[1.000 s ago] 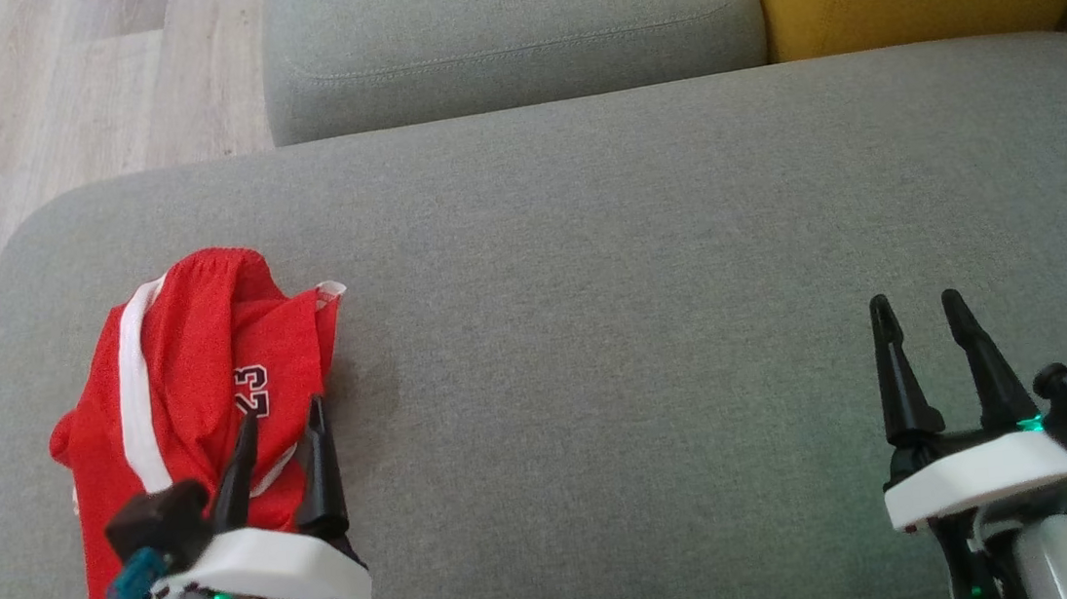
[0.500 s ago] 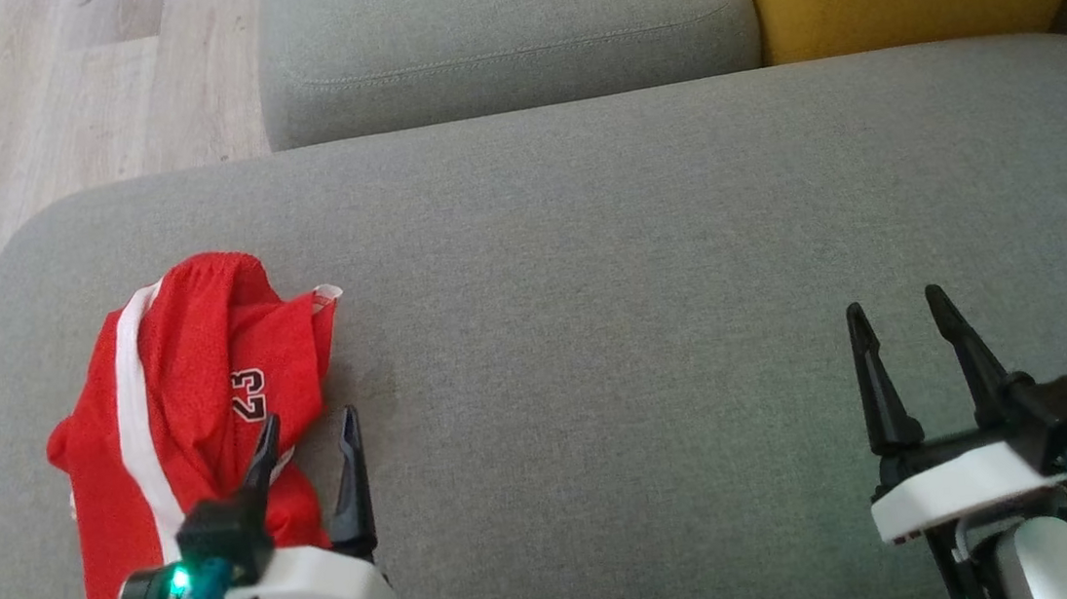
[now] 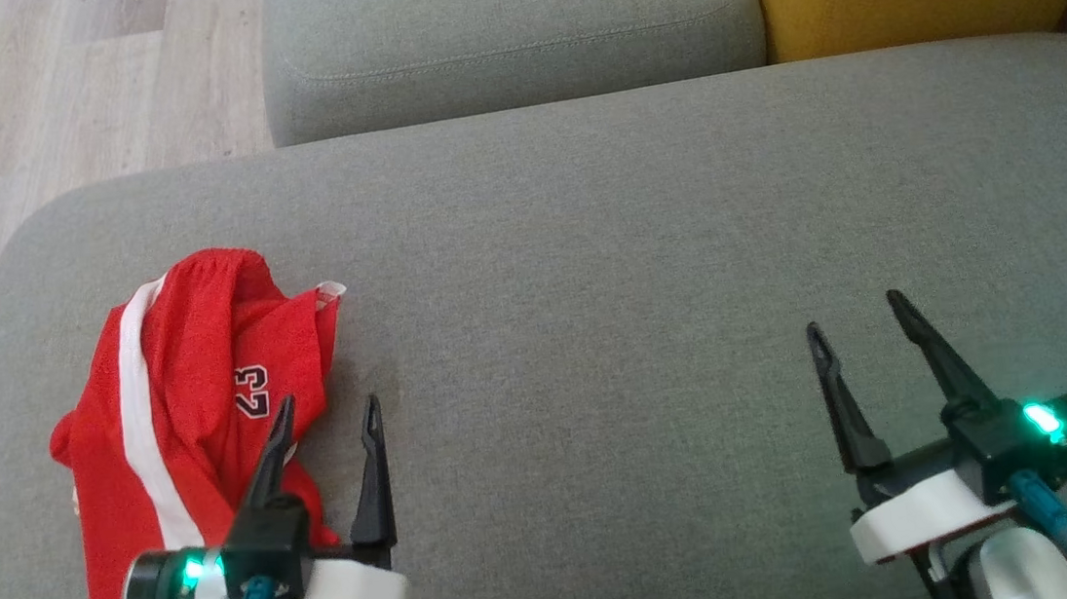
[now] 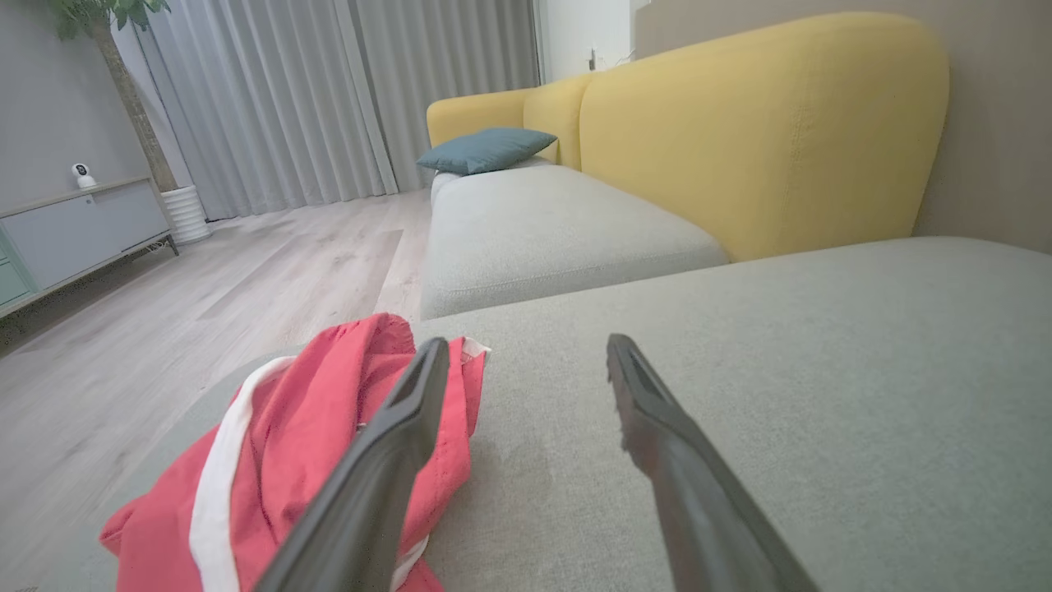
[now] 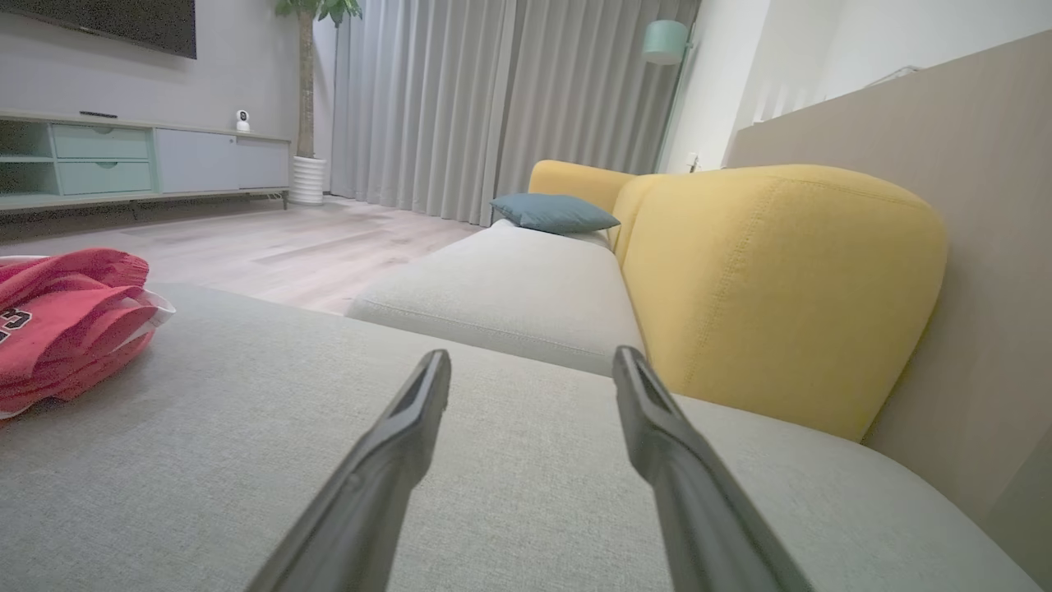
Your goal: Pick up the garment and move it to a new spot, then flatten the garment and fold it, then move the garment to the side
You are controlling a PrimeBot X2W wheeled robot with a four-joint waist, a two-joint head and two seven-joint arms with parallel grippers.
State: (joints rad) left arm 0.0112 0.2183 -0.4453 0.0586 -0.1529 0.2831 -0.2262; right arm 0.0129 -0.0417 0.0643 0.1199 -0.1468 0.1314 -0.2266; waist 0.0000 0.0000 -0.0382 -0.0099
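- Garment (image 3: 180, 392): a crumpled red heap at the left end of the grey seat (image 3: 589, 265), not yet lifted.
- Step in hand, as I judge it: the first pick-up. Bring the left tool (image 3: 328, 404) over a thick fold, press in, then close; a thin edge could slip.
- Left tool: fingers apart, empty, at the heap's right edge, one finger over cloth, one over bare seat.
- Right tool (image 3: 854, 313): fingers apart, empty, well apart from it.

A crumpled red garment (image 3: 180, 392) with a white stripe and the number 23 lies at the left end of a grey cushion (image 3: 586, 236). The left tool (image 3: 328, 402) has its fingers spread, one finger over the garment's right edge and the other over bare cushion. The right tool (image 3: 854, 313), also spread and holding nothing, is well apart at the right.
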